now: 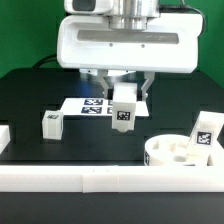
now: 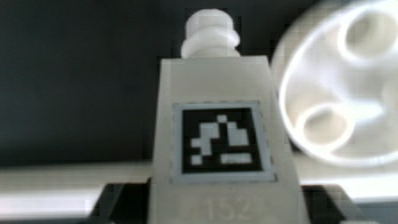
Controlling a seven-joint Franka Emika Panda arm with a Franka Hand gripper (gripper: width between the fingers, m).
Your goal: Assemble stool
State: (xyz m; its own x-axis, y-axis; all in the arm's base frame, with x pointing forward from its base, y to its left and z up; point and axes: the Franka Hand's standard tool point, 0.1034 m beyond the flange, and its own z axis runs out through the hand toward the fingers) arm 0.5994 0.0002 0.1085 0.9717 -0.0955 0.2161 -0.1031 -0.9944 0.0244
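My gripper (image 1: 124,102) is shut on a white stool leg (image 1: 124,111) and holds it upright above the black table, its tag facing the camera. In the wrist view this leg (image 2: 222,120) fills the middle, its knobbed peg end pointing away, with the dark fingers (image 2: 130,200) against both its sides. The round seat (image 1: 174,153), holes upward, lies at the front on the exterior view's right, apart from the held leg; the wrist view blurs the seat (image 2: 349,88). A second leg (image 1: 52,123) lies at the left. A third leg (image 1: 205,132) stands by the seat's right rim.
The marker board (image 1: 88,104) lies flat behind the held leg. A long white border bar (image 1: 90,180) runs along the front edge, and another bar (image 1: 5,135) sits at the left edge.
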